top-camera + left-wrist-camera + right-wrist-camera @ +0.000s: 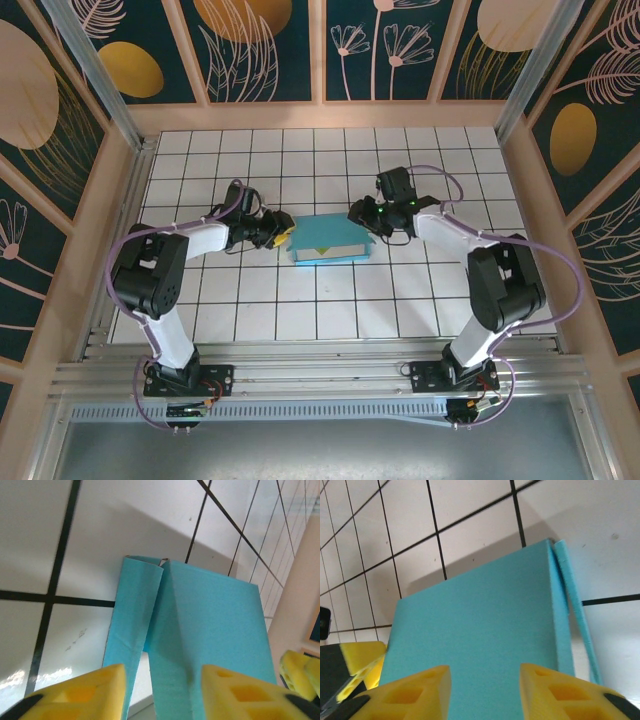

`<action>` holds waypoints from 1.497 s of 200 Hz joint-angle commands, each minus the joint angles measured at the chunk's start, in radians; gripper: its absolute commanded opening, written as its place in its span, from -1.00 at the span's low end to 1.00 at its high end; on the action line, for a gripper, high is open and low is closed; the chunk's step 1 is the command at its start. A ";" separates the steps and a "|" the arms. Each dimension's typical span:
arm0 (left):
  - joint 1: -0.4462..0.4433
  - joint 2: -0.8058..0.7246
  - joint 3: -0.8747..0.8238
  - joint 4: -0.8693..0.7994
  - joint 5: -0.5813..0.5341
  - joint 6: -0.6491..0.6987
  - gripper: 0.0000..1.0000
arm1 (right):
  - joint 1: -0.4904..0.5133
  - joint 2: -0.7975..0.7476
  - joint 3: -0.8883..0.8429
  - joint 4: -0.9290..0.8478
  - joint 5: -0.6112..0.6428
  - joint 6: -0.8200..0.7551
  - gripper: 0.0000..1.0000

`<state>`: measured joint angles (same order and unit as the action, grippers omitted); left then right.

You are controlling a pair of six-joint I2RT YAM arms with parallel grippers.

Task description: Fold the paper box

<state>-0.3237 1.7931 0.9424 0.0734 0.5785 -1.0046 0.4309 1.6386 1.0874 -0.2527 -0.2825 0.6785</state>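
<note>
paper box [328, 240], teal, stood partly folded near the middle of the white tiled table [300, 310], between the two pincers. left gripper [162, 680] stood with jaws parted at the box's left end, a loose flap [132, 610] before them. right gripper [485, 680] stood likewise parted at the right end. whether either touched the card could not be told. dark leaf-patterned panels [265, 45] walled the cell.
</note>
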 commanded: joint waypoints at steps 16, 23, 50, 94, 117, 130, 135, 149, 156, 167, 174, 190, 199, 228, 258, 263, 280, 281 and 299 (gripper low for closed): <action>-0.011 -0.074 -0.005 -0.058 -0.057 0.021 -0.04 | -0.050 -0.086 -0.030 -0.045 0.052 -0.125 -0.05; -0.014 -0.103 -0.010 -0.058 -0.060 0.021 -0.04 | -0.060 -0.078 -0.029 -0.062 0.035 -0.142 -0.04; -0.032 -0.110 -0.025 -0.045 -0.052 0.009 -0.12 | -0.064 -0.045 -0.036 -0.081 -0.053 -0.176 -0.04; -0.060 -0.095 -0.022 -0.023 -0.046 -0.013 -0.26 | -0.065 -0.015 -0.063 -0.038 -0.088 -0.157 -0.13; -0.066 -0.086 -0.026 -0.001 -0.034 -0.028 -0.31 | -0.064 0.001 -0.066 -0.023 -0.099 -0.150 -0.17; -0.073 -0.086 -0.031 0.022 -0.020 -0.038 -0.33 | -0.064 0.007 -0.068 -0.019 -0.105 -0.148 -0.20; -0.076 -0.061 -0.029 0.026 -0.015 -0.040 -0.34 | -0.065 0.010 -0.070 -0.015 -0.106 -0.145 -0.21; -0.084 -0.048 -0.024 0.026 -0.012 -0.042 -0.38 | -0.064 0.014 -0.073 -0.008 -0.109 -0.139 -0.25; -0.086 -0.046 -0.023 0.026 -0.013 -0.043 -0.40 | -0.064 0.017 -0.075 -0.005 -0.112 -0.135 -0.27; -0.087 -0.042 -0.023 0.028 -0.013 -0.047 -0.41 | -0.064 0.021 -0.080 -0.001 -0.116 -0.130 -0.30; -0.088 -0.041 -0.023 0.028 -0.013 -0.046 -0.41 | -0.063 0.021 -0.081 0.001 -0.121 -0.126 -0.31; -0.089 -0.038 -0.025 0.029 -0.014 -0.053 -0.41 | -0.061 0.021 -0.088 0.009 -0.122 -0.116 -0.34; -0.090 -0.037 -0.025 0.034 -0.012 -0.056 -0.41 | -0.060 0.020 -0.091 0.015 -0.124 -0.111 -0.36; -0.095 -0.025 -0.032 0.058 -0.002 -0.078 -0.36 | -0.055 0.026 -0.098 0.026 -0.128 -0.099 -0.37; -0.100 -0.013 -0.042 0.077 0.006 -0.091 -0.31 | -0.053 0.031 -0.100 0.026 -0.119 -0.100 -0.38; -0.101 -0.014 -0.044 0.076 0.005 -0.089 -0.33 | -0.053 0.030 -0.100 0.026 -0.117 -0.100 -0.38; -0.101 -0.014 -0.043 0.071 0.000 -0.085 -0.39 | -0.053 0.031 -0.101 0.027 -0.112 -0.101 -0.38; -0.102 -0.014 -0.042 0.072 0.000 -0.085 -0.39 | -0.052 0.032 -0.101 0.027 -0.112 -0.101 -0.38; -0.101 -0.011 -0.042 0.065 -0.005 -0.081 -0.42 | -0.053 0.036 -0.105 0.032 -0.109 -0.099 -0.38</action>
<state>-0.4080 1.7679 0.9081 0.1143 0.5411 -1.0676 0.3626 1.6566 0.9981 -0.2604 -0.3676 0.5636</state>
